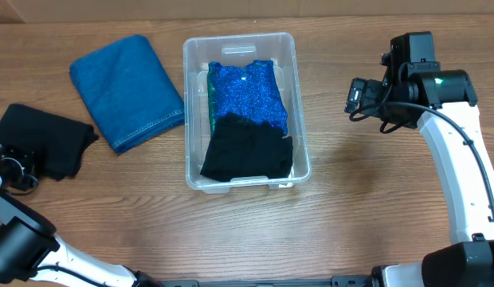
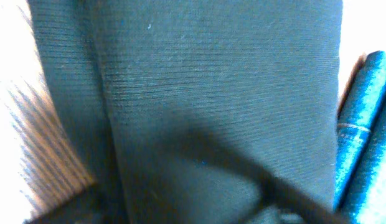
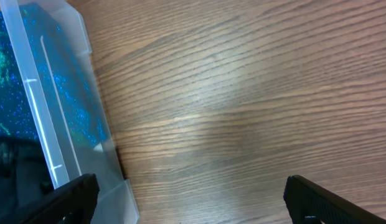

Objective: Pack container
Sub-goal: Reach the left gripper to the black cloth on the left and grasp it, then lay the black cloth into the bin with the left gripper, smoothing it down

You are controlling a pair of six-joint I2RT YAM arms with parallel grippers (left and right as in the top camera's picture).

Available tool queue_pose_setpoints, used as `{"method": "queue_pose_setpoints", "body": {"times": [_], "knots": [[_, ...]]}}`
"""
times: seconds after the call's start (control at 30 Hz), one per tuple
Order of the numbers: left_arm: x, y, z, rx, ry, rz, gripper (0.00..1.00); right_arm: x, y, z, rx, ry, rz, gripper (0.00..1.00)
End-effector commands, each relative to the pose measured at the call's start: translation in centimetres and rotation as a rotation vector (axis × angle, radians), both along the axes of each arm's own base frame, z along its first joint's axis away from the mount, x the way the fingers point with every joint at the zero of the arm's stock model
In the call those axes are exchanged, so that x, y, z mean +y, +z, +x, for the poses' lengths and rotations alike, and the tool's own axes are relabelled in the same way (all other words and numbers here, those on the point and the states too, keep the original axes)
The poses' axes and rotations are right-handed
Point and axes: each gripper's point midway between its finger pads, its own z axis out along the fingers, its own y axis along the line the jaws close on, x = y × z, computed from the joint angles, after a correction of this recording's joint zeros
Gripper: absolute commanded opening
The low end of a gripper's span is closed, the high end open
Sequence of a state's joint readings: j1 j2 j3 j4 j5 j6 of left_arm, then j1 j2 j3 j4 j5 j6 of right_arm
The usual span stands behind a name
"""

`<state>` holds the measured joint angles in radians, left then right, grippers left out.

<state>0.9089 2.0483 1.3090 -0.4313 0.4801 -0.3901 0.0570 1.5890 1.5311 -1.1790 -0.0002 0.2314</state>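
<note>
The clear plastic container (image 1: 189, 112) stands mid-table. Inside it lie a sparkly blue cloth (image 1: 247, 92) and a black cloth (image 1: 247, 151) at its near end. A folded black cloth (image 1: 48, 139) lies at the far left. My left gripper (image 1: 16, 163) is at its near-left edge. This cloth (image 2: 199, 93) fills the left wrist view, and the jaws there are blurred and dark. My right gripper (image 1: 354, 96) is open and empty over bare table, right of the container. The container's wall (image 3: 62, 124) shows in the right wrist view beside my open fingers (image 3: 193, 199).
A folded blue denim cloth (image 1: 127, 92) lies between the black cloth and the container, and its edge shows in the left wrist view (image 2: 367, 124). Bare wooden table (image 1: 366, 183) lies right of the container.
</note>
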Motion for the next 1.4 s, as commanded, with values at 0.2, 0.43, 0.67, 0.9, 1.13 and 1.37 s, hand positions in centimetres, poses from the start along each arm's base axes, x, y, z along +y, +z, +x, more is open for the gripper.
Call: {"method": "queue_pose_setpoints", "body": {"times": [0.2, 0.43, 0.67, 0.9, 1.13, 1.37], "knots": [[-4.3, 9.8, 1.6, -0.219, -0.115, -0.044, 0.04, 0.1, -0.2, -1.0, 0.031, 0.006, 0.002, 1.0], [-13.9, 30.1, -0.2, -0.53, -0.292, 0.316, 0.04, 0.1, -0.3, -1.1, 0.037, 0.006, 0.004, 1.0], [-32.7, 35.6, 0.1, -0.709, -0.724, 0.382, 0.04, 0.6, -0.2, -1.1, 0.038, 0.017, 0.034, 1.0], [-48.8, 26.2, 3.6, -0.611, -1.269, 0.447, 0.04, 0.6, -0.3, -1.2, 0.042, 0.018, 0.034, 1.0], [-54.3, 16.9, 6.6, -0.503, -1.525, 0.393, 0.04, 0.6, -0.3, -1.2, 0.042, 0.017, 0.033, 1.0], [-54.3, 16.1, 9.6, -0.498, -1.514, 0.482, 0.04, 0.6, -0.2, -1.1, 0.037, 0.017, 0.033, 1.0]]}}
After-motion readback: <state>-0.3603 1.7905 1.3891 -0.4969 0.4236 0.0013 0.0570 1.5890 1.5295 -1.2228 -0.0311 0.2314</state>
